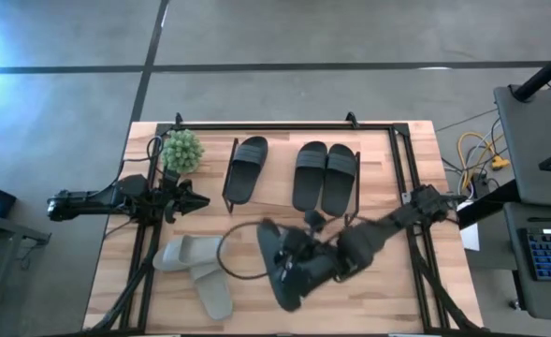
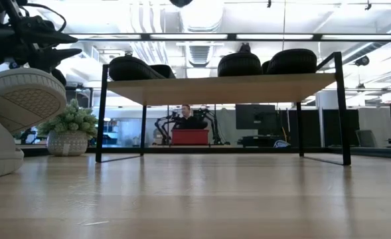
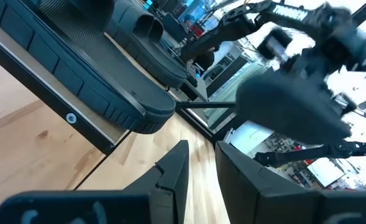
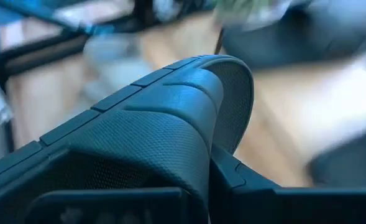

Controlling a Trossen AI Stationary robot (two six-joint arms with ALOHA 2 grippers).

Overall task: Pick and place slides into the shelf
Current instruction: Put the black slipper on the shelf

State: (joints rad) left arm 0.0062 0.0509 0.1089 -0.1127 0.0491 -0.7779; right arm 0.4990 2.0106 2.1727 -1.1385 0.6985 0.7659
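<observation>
Right gripper is clamping a black slide at table centre, near side of the shelf carrying three black slides, while left gripper, fingers slightly parted and empty, is waiting beside the plant

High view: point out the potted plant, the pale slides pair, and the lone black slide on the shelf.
potted plant (image 1: pixel 181 149), high view, on its green top.
pale slides pair (image 1: pixel 198 270), high view, where the two pale slides overlap.
lone black slide (image 1: pixel 246 167), high view, on its strap, left end of the shelf.
</observation>
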